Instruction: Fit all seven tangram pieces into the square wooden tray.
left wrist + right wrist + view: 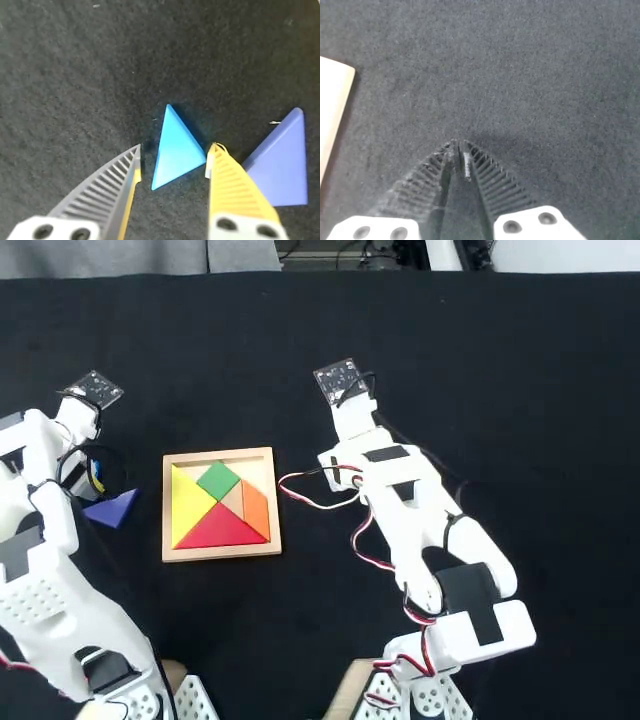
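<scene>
My left gripper (175,148) spread astride the light blue triangle (173,157), right gripper (458,146) clamped empty, I risk squirting it off slanted edges.

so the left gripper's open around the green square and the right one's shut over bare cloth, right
No, the left gripper is open around the light blue triangle, as the left wrist view shows; the green square already lies in the tray. The right gripper is shut over bare cloth, as you said.

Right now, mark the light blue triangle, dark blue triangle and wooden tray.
light blue triangle (176,150), left wrist view, face centre.
dark blue triangle (282,167), left wrist view, face centre.
wooden tray (222,553), high view, near rim.
</scene>
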`<action>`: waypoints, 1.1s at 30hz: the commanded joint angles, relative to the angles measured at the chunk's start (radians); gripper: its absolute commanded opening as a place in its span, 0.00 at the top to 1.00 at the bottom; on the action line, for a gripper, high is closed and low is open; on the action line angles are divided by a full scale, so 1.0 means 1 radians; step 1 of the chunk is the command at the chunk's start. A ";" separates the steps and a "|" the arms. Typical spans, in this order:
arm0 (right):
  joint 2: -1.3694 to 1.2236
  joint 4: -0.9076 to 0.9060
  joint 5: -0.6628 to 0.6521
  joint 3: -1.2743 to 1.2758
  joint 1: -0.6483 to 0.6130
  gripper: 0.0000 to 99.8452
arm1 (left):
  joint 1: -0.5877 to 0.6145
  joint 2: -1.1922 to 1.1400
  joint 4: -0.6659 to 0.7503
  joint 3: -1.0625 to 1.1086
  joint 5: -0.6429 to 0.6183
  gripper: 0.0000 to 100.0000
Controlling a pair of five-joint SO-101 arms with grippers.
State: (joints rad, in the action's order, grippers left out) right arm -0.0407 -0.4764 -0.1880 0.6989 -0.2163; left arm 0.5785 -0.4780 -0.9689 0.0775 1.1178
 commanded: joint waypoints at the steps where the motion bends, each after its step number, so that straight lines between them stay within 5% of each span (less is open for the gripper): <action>1: 0.007 -0.005 0.000 -0.053 0.018 0.99 | -0.024 -0.023 0.002 -0.025 -0.014 0.85; 13: 0.007 -0.006 0.000 -0.053 0.018 0.99 | -0.099 -0.025 -0.328 -0.277 -0.018 0.96; 21: 0.008 -0.006 0.000 -0.053 0.020 0.99 | -0.252 -0.023 -0.775 -0.717 -0.015 0.96; 27: 0.016 -0.008 0.000 -0.054 0.055 0.99 | -0.377 -0.005 -0.792 -0.794 0.068 0.95; 33: 0.016 -0.006 0.002 -0.059 0.074 0.99 | -0.541 0.098 -0.792 -0.519 0.163 0.96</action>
State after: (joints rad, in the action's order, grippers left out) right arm -0.0407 -0.4764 -0.1880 0.6989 -0.1580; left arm 0.1396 -0.4994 -1.7499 -0.5930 1.2236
